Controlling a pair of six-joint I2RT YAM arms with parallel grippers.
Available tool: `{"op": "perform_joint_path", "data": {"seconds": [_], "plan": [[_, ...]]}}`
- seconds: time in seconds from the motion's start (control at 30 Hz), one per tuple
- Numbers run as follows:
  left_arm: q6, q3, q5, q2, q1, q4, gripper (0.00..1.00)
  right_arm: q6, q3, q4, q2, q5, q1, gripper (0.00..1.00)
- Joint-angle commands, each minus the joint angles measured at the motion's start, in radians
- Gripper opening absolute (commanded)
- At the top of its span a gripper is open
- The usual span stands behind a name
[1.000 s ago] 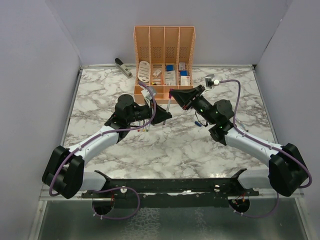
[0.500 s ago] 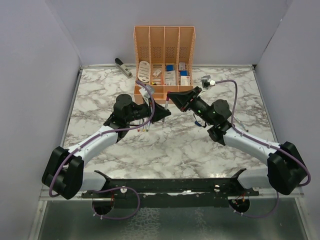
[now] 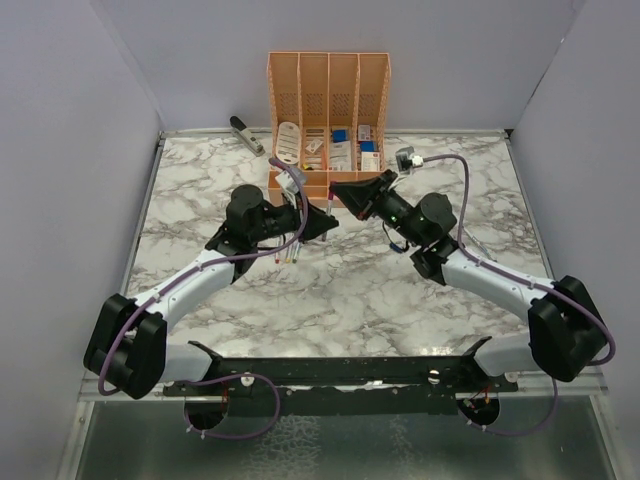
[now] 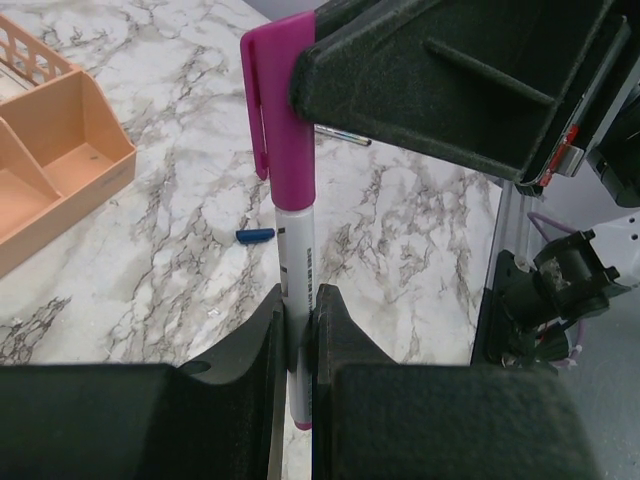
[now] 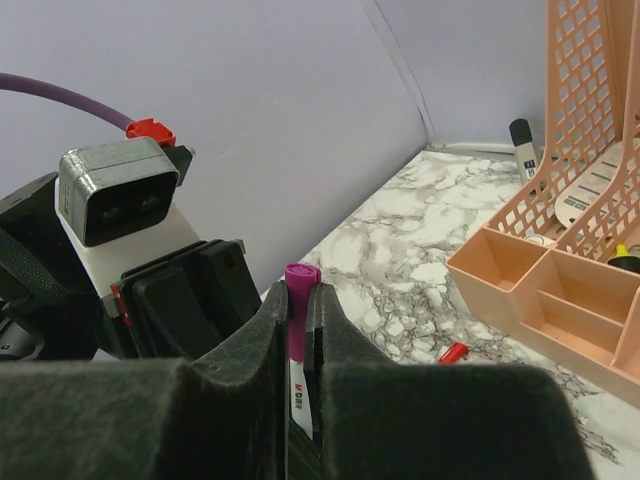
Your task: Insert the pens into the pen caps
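In front of the orange organiser (image 3: 327, 70), the left gripper (image 4: 298, 305) pinches the pen (image 4: 296, 250) by its barrel and the right gripper (image 5: 300, 320) pinches its magenta cap (image 4: 285, 110), seemingly to press them together.

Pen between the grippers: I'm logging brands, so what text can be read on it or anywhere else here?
Pen: what looks like a red "M", then dark letters too blurred to read.
Pink cap: no print shows.
Boxes in the orange rack: labels too small to read.
Nothing else carries readable text.
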Motion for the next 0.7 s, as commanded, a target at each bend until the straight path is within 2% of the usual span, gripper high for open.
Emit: {"op": "perform_joint_path", "data": {"seconds": [0.0, 0.37, 0.67], "plan": [[0.033, 0.109, -0.067, -0.025, 0.012, 0.118, 0.00, -0.064, 0.037, -0.234, 0.060, -0.064, 0.061, 0.01], [0.049, 0.160, -0.156, -0.024, 0.047, 0.136, 0.00, -0.121, 0.087, -0.391, 0.121, 0.012, 0.133, 0.01], [0.043, 0.134, -0.145, -0.026, 0.067, 0.136, 0.00, -0.113, 0.114, -0.426, 0.152, 0.081, 0.146, 0.01]]}}
